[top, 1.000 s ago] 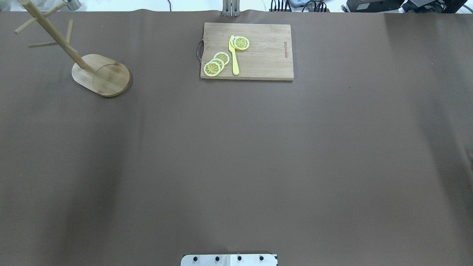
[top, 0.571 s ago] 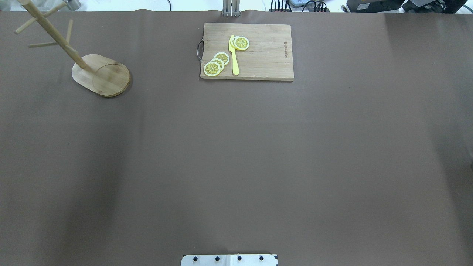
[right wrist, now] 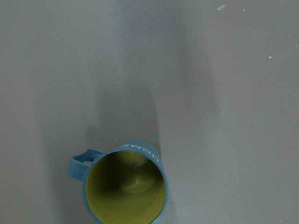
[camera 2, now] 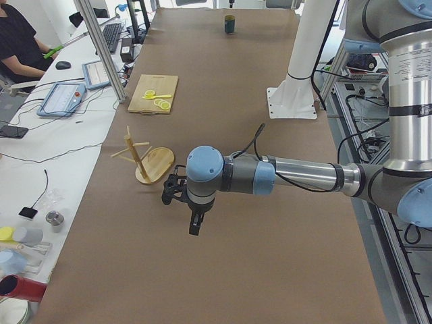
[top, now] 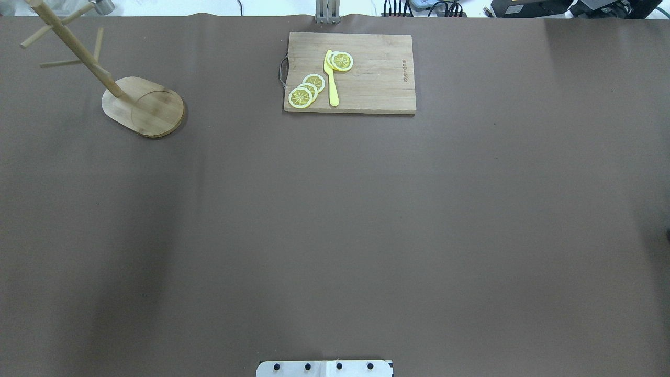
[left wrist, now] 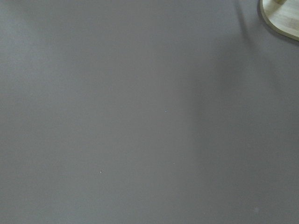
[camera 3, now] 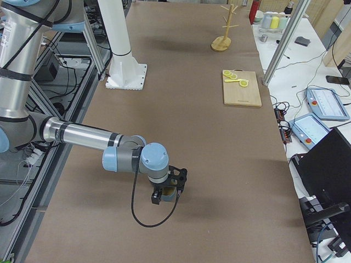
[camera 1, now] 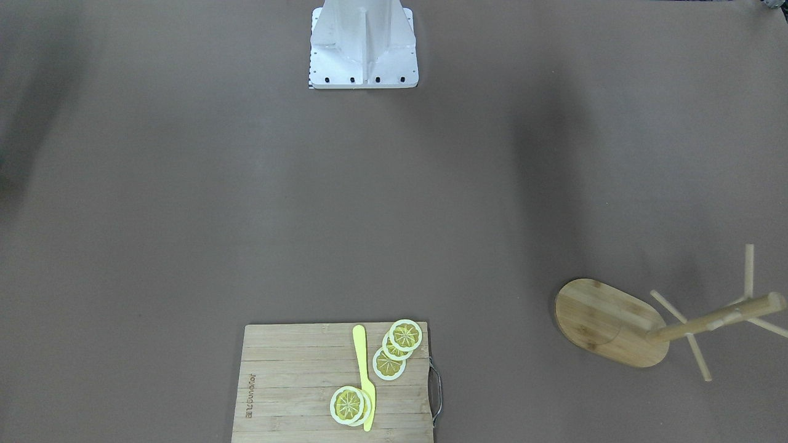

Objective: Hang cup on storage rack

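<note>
Jaws, right arm (camera 3: 93, 137): pointing down over the cup (camera 3: 169, 192) near the robot's right end of the worktop (top: 366, 235). Only the right side view is showing them; they are wide open and not touching the cup.

Jaws, left arm (camera 2: 297, 174): hanging above bare worktop, near the storage rack (camera 2: 152, 164) and apart from it, holding nothing. Their width cannot be told, since only the left side view is showing them.

Cup (right wrist: 124, 191): standing upright on the worktop, mouth up, olive inside showing, blue handle pointing to the left of the right wrist view. It is sitting well apart from the storage rack, at the opposite end of the worktop.

Storage rack (top: 152, 112): standing on its oval base at the far corner on the robot's left, post upright, all pegs bare. An edge of its base is showing in the upper right corner of the left wrist view.

Cutting board (top: 377, 78): lying flat at the middle of the far edge, carrying lemon slices (top: 300, 97) and a yellow knife (top: 332, 84) lying between them.
</note>
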You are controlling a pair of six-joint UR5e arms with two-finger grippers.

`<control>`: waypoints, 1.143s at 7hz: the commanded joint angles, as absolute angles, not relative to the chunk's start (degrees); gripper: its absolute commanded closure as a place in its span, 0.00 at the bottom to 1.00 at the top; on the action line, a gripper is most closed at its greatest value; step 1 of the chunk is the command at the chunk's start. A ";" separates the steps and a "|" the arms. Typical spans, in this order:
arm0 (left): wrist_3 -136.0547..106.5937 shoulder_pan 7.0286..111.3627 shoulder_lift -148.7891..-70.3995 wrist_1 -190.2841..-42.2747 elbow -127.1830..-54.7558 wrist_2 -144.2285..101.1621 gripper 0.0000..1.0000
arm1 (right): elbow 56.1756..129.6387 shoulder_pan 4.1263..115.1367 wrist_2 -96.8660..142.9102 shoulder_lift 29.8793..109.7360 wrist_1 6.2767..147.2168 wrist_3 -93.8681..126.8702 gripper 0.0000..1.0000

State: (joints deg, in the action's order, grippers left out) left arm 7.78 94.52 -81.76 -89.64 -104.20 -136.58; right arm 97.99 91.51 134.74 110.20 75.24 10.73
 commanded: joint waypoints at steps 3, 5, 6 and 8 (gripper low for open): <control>7.73 94.48 -82.27 -89.65 -104.06 -136.58 0.02 | 91.69 86.76 136.13 109.78 64.78 20.30 0.00; 7.73 94.48 -82.35 -89.65 -103.89 -136.58 0.02 | 89.83 85.09 137.46 108.81 64.86 20.39 0.00; 7.73 94.48 -82.35 -89.65 -103.89 -136.58 0.02 | 89.13 84.21 137.55 108.55 64.78 20.30 0.00; 7.73 94.48 -82.35 -89.65 -103.80 -136.58 0.02 | 87.29 83.59 137.46 107.93 64.78 20.30 0.03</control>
State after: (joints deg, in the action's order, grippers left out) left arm 7.73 94.48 -82.35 -89.65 -103.86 -136.54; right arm 88.44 84.04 137.45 108.37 64.79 20.31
